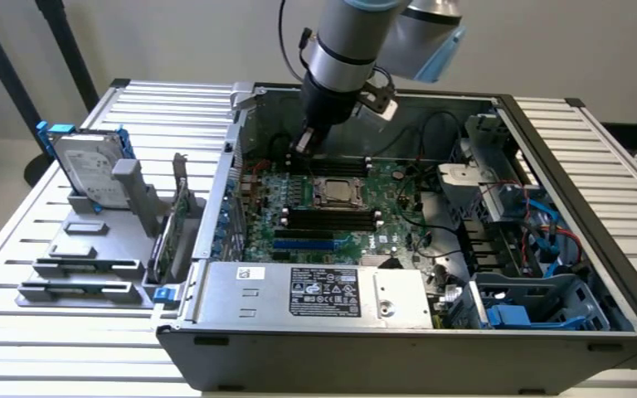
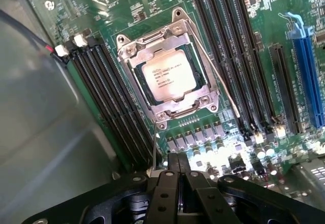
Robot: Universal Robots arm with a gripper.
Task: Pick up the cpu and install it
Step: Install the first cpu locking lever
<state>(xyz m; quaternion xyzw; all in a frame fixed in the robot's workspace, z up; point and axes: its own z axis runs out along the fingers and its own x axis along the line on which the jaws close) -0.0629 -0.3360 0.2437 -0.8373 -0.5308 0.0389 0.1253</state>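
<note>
The cpu (image 2: 169, 75) was seen seated in the metal socket frame (image 2: 133, 56) on the green motherboard (image 2: 132, 10), between rows of black memory slots (image 2: 228, 46). The pincer (image 2: 179, 170) was held above the board near the socket, its fingers pressed together with nothing pinched. The open computer case (image 1: 407, 356) was set on the slatted bench (image 1: 31, 332).

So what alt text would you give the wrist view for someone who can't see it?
The cpu sits in a metal socket frame on a green motherboard, with black memory slots on both sides. The tool, shut, hangs over the board.
</note>
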